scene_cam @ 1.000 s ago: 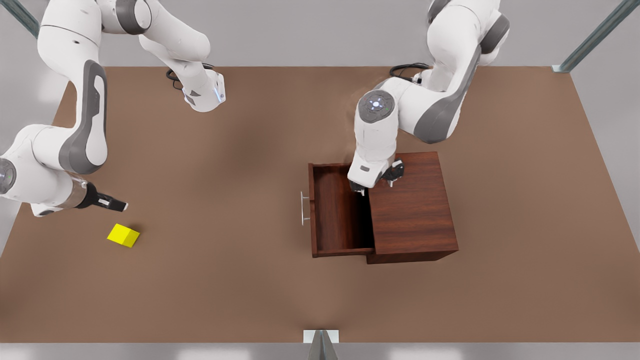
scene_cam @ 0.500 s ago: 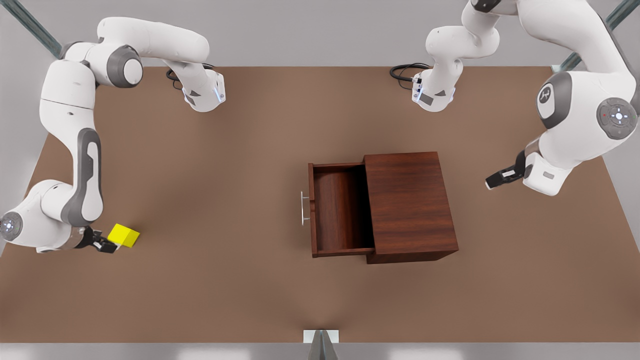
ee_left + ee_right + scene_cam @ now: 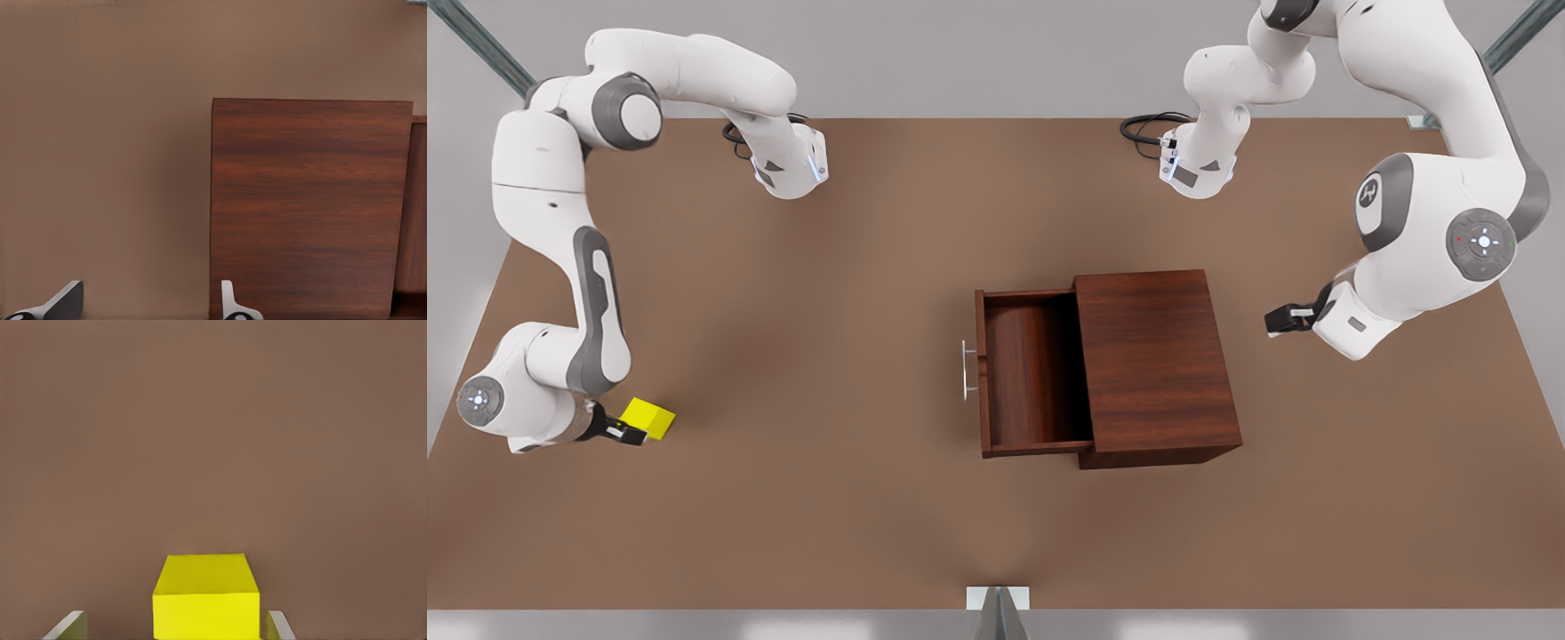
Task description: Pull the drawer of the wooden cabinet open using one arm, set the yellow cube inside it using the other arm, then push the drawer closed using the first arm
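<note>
The drawer (image 3: 1032, 373) stands pulled well out of the cabinet (image 3: 1156, 360), its tray bare and its handle (image 3: 966, 370) facing the bench's (image 3: 854, 533) left edge in the front view. So the first step looks done; placing the cube and pushing the drawer shut are both left.

The cube (image 3: 649, 418) rests on the bench near the left edge in the front view, well apart from the cabinet. The right claw (image 3: 624, 434) is down at it: the right wrist view shows the cube (image 3: 205, 597) sitting between the two fingers (image 3: 67, 625), with a gap on either side, so the claw is open and has not gripped. Whether the fingers reach far enough along the cube's sides for a firm hold is hard to tell. Closing on it seems to be the step in hand, then the lift and the carry across to the drawer.

The left claw (image 3: 1285, 320) waits off the cabinet's far side, toward the bench's right edge in the front view, apart from the wood. Its wrist view shows the fingers (image 3: 63, 303) spread wide, holding nothing, with the cabinet (image 3: 310, 207) ahead.
</note>
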Controlling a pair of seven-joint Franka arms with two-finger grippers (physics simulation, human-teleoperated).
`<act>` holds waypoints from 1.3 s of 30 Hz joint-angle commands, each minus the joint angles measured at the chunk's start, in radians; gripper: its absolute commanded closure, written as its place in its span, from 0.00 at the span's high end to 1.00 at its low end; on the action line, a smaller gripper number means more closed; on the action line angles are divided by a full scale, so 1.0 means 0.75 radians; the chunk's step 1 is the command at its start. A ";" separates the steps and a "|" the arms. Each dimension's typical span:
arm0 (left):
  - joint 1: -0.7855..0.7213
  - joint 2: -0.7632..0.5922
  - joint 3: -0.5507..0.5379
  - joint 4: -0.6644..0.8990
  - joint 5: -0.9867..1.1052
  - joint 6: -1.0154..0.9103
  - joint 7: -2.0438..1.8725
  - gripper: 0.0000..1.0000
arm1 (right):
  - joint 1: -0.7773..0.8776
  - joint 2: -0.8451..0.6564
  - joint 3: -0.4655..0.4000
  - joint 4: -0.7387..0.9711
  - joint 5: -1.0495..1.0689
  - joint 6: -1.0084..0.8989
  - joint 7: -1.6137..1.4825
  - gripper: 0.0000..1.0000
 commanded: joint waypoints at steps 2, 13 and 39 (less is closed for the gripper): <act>0.004 -0.003 0.004 0.002 -0.001 -0.001 0.224 1.00 | -0.018 0.010 0.020 0.001 -0.112 0.008 -0.002 1.00; -0.015 -0.003 -0.004 0.000 0.001 -0.003 0.169 1.00 | -0.071 0.086 0.079 0.001 -0.155 0.049 0.008 1.00; 0.004 -0.087 0.065 -0.076 -0.054 -0.048 0.147 1.00 | -0.094 0.016 0.130 -0.070 -0.138 -0.013 0.106 0.64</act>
